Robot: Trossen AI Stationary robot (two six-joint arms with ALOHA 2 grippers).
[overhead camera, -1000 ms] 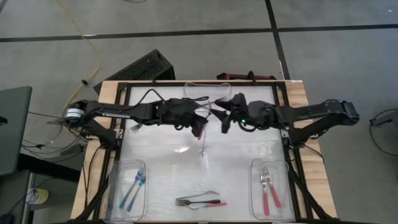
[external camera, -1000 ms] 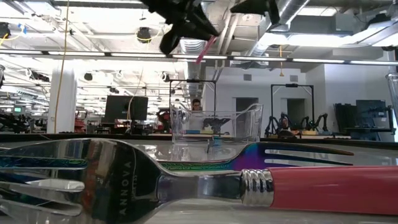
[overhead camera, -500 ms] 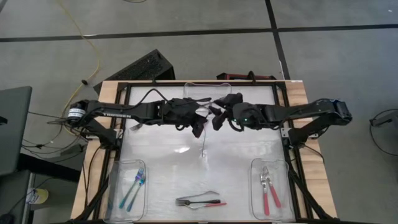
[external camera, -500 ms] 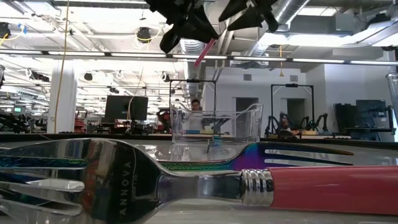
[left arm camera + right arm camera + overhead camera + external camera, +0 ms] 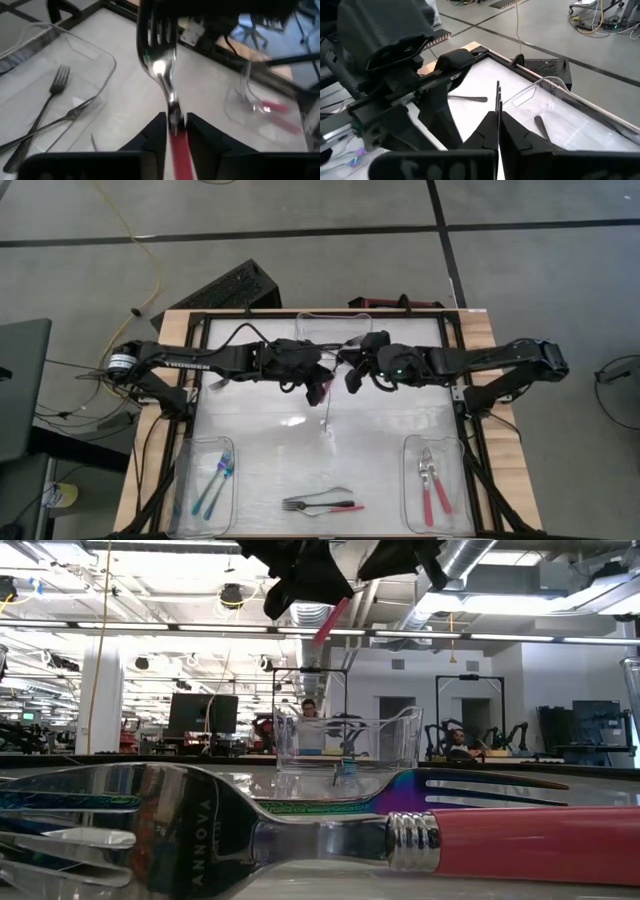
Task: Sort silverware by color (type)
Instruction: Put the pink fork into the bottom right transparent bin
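A red-handled fork [image 5: 165,70] with a silver head is held high over the table's far middle, with both grippers shut on it. My left gripper [image 5: 320,385] comes from the left and my right gripper [image 5: 350,373] from the right. The fork's red handle [image 5: 330,620] slants down below them. Dark forks [image 5: 50,100] lie in the far clear bin [image 5: 335,330]. Blue utensils [image 5: 215,480] lie in the near-left bin and red ones [image 5: 432,485] in the near-right bin. More silverware [image 5: 320,503] lies on the table near its front edge. My left gripper pinches the fork between its two fingers where the red handle meets the silver neck [image 5: 173,131]. The fingers lie along the fork, and the handle runs back between them. The fork is lifted clear of the table. My right gripper pinches the fork's silver head, seen edge-on [image 5: 497,105], between its two fingertips. It comes from the table's right side. The head sticks out past the fingertips.
The three clear bins stand at the far middle, near left [image 5: 205,475] and near right [image 5: 435,480]. A black frame [image 5: 200,380] runs round the white table top. The loose pile lies close in front of the low camera.
My right gripper has come down a little, close beside my left gripper, and has shut on the fork's head. My left gripper and the fork have stayed almost where they were.
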